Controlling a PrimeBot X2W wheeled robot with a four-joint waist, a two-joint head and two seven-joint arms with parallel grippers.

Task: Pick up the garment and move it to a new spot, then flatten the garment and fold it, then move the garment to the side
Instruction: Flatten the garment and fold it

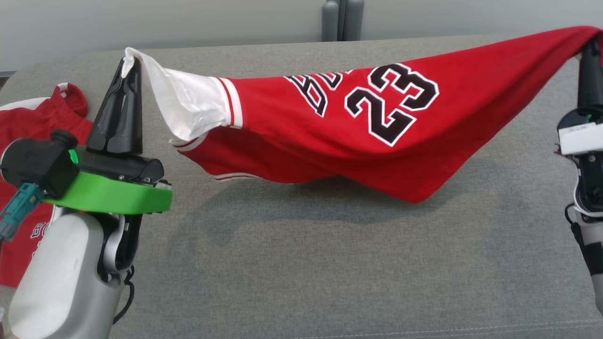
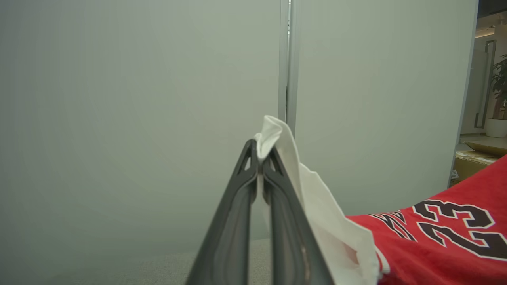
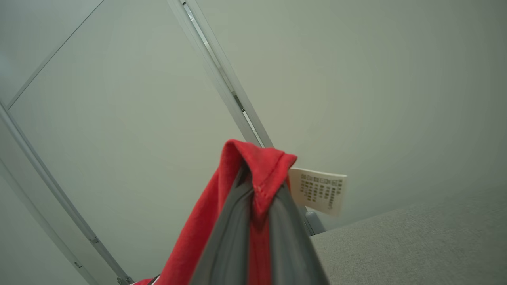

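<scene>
Across hanging red garment point(image 1: 471, 108), black 23 point(image 1: 392, 104)

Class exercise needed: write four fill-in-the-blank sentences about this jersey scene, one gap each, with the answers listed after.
1. The left gripper is shut on the ____ end of the jersey.
2. The number printed on the jersey is ____.
3. The right gripper is shut on the jersey's ____ cloth.
4. A second red garment lies on the grey surface by the robot's ____ arm.
Answers: white, 23, red, left.
</scene>
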